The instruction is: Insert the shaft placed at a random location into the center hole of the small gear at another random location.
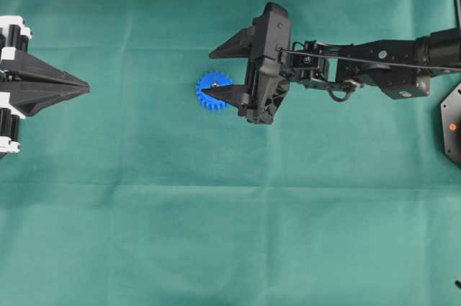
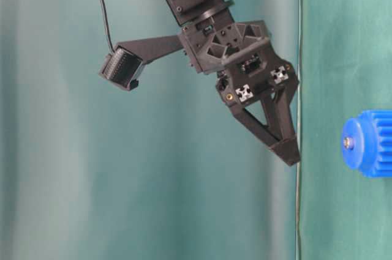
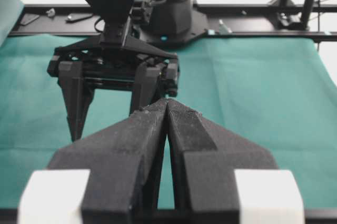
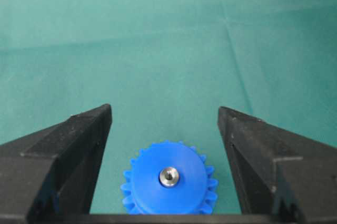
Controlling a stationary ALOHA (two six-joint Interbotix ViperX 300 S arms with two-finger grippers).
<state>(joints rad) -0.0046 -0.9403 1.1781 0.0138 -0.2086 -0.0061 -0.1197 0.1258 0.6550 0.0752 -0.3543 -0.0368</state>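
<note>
The small gear (image 4: 152,195), bright blue, lies flat on the green cloth. The shaft (image 4: 169,176) stands in its center hole, with only the silvery end showing. My right gripper (image 4: 164,109) is open above the gear, one finger on each side, touching nothing. From overhead the gear (image 1: 207,84) and the shaft (image 1: 215,86) sit partly under the lower finger of the right gripper (image 1: 207,73). In the table-level view the right gripper (image 2: 288,147) hangs apart from the gear (image 2: 370,142). My left gripper (image 3: 167,103) is shut and empty, far to the left (image 1: 86,88).
Green cloth (image 1: 230,234) covers the whole table. The right arm (image 1: 374,65) reaches in from the right edge. A black base plate (image 1: 452,126) sits at the far right. In the left wrist view the right gripper (image 3: 108,118) stands straight ahead.
</note>
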